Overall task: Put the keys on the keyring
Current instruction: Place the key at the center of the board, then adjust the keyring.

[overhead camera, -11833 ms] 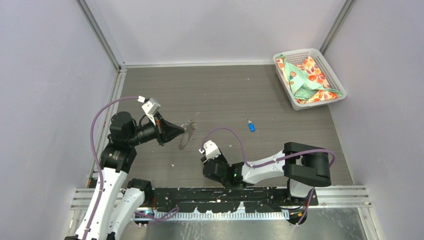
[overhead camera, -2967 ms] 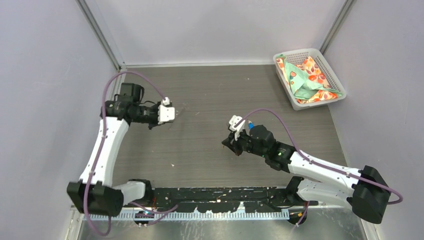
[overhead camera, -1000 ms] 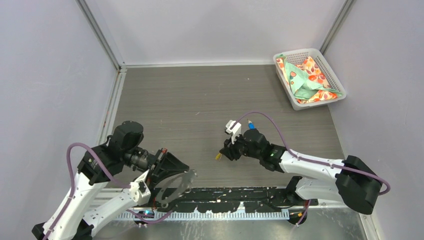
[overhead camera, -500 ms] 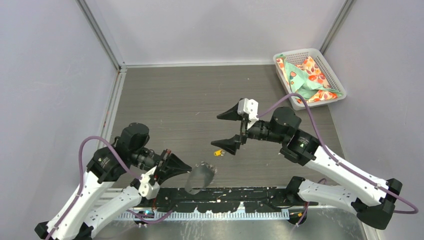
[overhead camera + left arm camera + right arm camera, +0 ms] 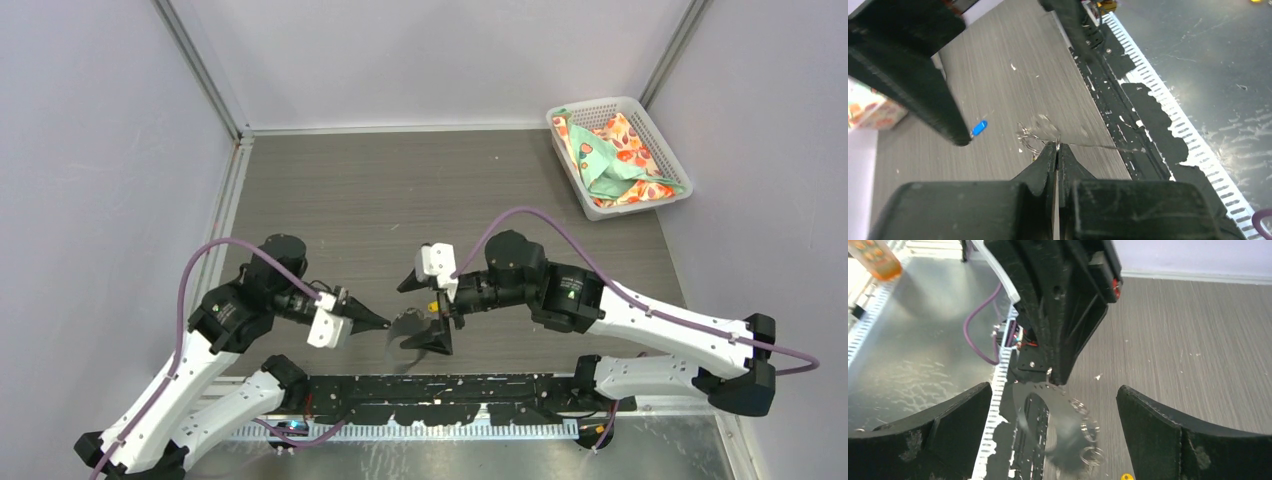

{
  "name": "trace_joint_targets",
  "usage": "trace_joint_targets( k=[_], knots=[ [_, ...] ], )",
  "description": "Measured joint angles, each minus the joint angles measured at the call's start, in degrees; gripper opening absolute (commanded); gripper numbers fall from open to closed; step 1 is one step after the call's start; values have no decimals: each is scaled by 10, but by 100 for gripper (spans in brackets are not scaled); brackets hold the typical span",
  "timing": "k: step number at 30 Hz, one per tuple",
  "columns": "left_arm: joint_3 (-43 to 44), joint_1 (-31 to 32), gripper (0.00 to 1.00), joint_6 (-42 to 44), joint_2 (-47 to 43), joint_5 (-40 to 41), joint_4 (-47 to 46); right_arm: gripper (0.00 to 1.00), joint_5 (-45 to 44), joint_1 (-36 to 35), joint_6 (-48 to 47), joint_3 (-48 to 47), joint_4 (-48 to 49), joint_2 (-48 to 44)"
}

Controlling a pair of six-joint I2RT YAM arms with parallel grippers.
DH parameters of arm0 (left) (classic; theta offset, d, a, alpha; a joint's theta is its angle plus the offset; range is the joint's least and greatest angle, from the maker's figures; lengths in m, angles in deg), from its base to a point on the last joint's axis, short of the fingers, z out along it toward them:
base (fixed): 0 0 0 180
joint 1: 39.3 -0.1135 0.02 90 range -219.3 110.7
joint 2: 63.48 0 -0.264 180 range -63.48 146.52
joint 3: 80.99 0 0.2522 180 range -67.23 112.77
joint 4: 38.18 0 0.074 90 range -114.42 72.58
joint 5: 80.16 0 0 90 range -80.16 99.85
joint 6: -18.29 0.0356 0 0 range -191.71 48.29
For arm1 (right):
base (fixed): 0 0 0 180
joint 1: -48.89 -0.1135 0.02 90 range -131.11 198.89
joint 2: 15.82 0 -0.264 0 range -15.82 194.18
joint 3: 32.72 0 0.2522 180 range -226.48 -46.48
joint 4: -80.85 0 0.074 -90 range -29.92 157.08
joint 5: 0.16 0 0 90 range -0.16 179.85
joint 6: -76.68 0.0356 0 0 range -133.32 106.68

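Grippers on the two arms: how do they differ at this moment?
The left gripper is shut; the right gripper is spread wide. The left gripper pinches the keyring; the right gripper holds nothing, its jaws standing either side of that keyring. Both are black, two-fingered, and point at each other near the front edge of the table.
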Motion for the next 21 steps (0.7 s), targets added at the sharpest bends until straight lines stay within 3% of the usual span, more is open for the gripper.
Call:
trace_joint_targets(
  k=[2, 5, 7, 11, 14, 16, 18, 21],
  knots=[
    [-6, 0, 0, -69, 0, 26, -33, 87, -38, -24, -16, -2, -21, 4],
    [-10, 0, 0, -141, 0, 50, -60, 57, -97, -46, -39, -3, -45, 5],
    [-13, 0, 0, -189, 1, 61, -78, 48, -132, -56, -50, -8, -60, 8],
    [-24, 0, 0, -252, -1, 70, -105, 47, -188, -70, -61, -29, -76, 27],
    [-33, 0, 0, -281, -3, 74, -116, 66, -213, -77, -62, -33, -74, 35],
    [-33, 0, 0, -292, -3, 75, -118, 69, -220, -80, -61, -33, -71, 36],
    [-33, 0, 0, -300, -3, 77, -119, 60, -223, -82, -63, -33, -65, 37],
    [-33, 0, 0, -307, -3, 80, -119, 32, -223, -85, -63, -33, -65, 40]
  ],
)
